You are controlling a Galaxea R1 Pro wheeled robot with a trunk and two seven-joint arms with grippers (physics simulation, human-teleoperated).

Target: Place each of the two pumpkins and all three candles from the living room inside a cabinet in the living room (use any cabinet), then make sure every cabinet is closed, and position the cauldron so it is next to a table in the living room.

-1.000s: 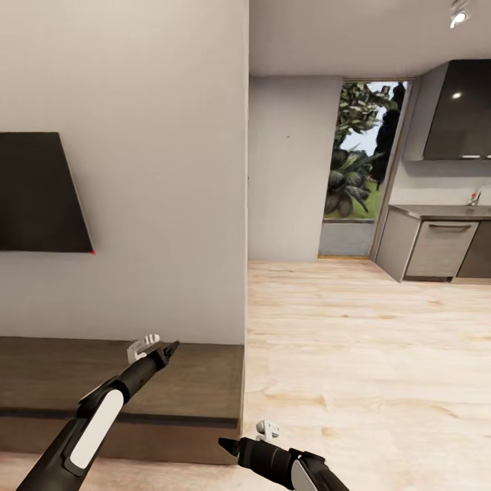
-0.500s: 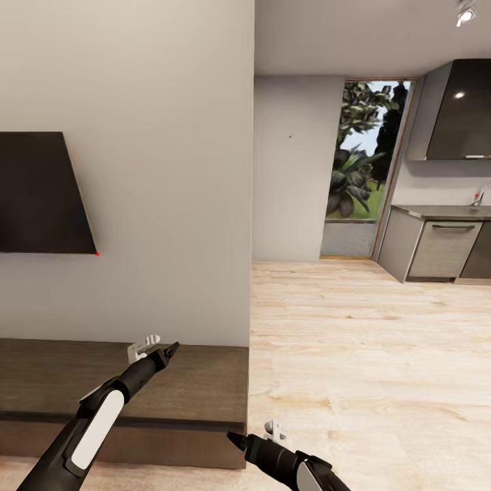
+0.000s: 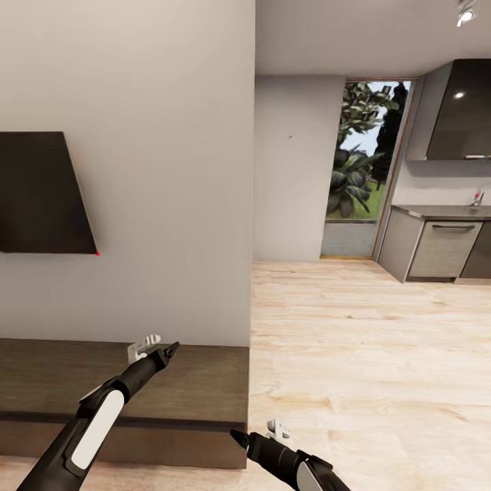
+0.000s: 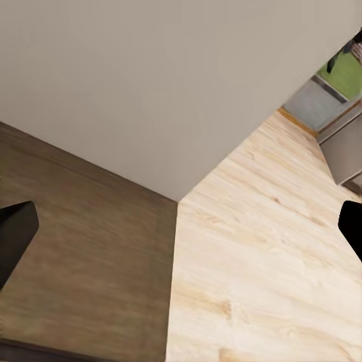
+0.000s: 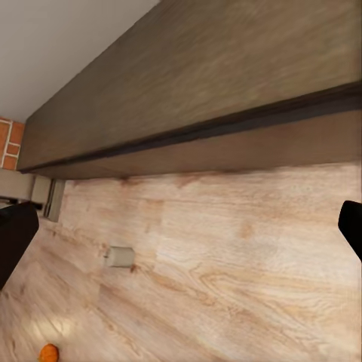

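Observation:
The long dark brown cabinet (image 3: pixel 198 382) runs along the wall under the TV, and its right end stops at the wall corner. My left gripper (image 3: pixel 169 349) hovers over the cabinet top (image 4: pixel 83 264), open and empty, its fingers (image 4: pixel 15 234) wide apart. Low beside the cabinet's end corner, my right gripper (image 3: pixel 235 436) is open and empty too. The right wrist view looks along the cabinet front (image 5: pixel 226 147), which appears shut there. On the floor beyond lie a beige candle (image 5: pixel 119 256) and an orange pumpkin (image 5: pixel 49 351). The cauldron and table are out of view.
A black TV (image 3: pixel 41 194) hangs on the wall. Light plank floor (image 3: pixel 368 354) stretches right toward grey kitchen units (image 3: pixel 436 249) and a glass door (image 3: pixel 358 170). Red brick (image 5: pixel 9 143) shows at the cabinet's far end.
The whole picture has shifted slightly rightward, so the camera moved. Both arms keep nearly the same pose, and both grippers stay open.

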